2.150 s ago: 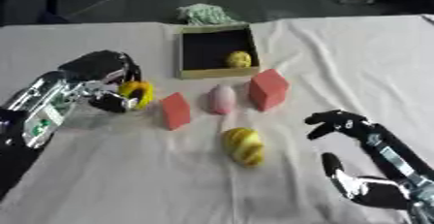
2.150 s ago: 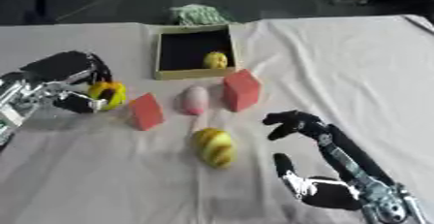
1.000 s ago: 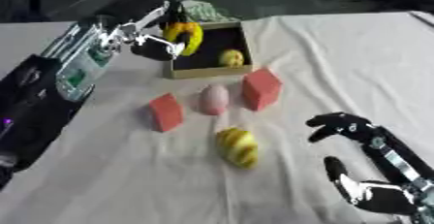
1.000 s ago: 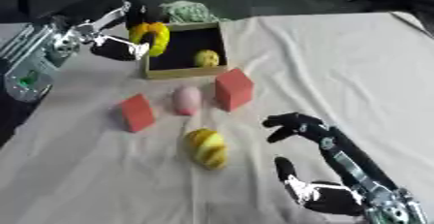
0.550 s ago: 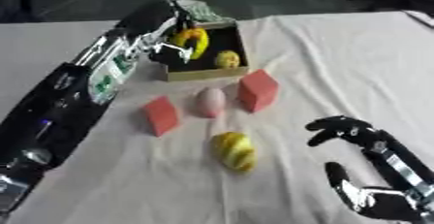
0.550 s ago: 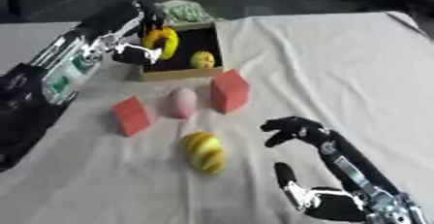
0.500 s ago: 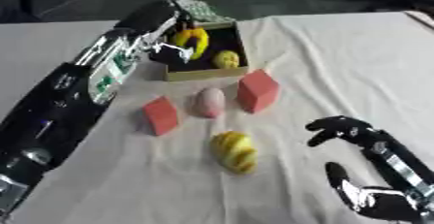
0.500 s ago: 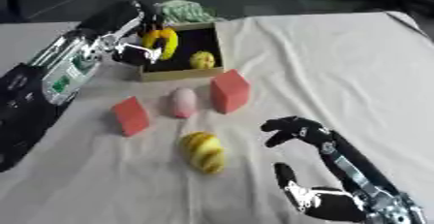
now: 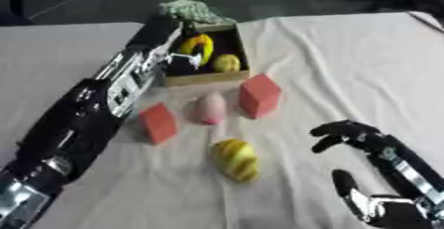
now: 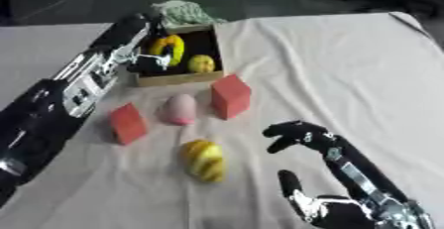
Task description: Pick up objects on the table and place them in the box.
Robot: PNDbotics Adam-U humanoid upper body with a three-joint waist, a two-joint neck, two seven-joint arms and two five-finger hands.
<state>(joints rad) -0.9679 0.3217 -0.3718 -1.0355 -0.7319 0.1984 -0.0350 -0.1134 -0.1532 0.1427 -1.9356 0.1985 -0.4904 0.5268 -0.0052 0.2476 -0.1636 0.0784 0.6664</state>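
1. Left robot hand is over the box, fingers loosening round one yellow ring.
2. One small yellow fruit sits inside the box.
3. On the bench: two red blocks, one pink egg shape, one yellow striped fruit.
4. Right robot hand idles at lower right, fingers relaxed, empty.
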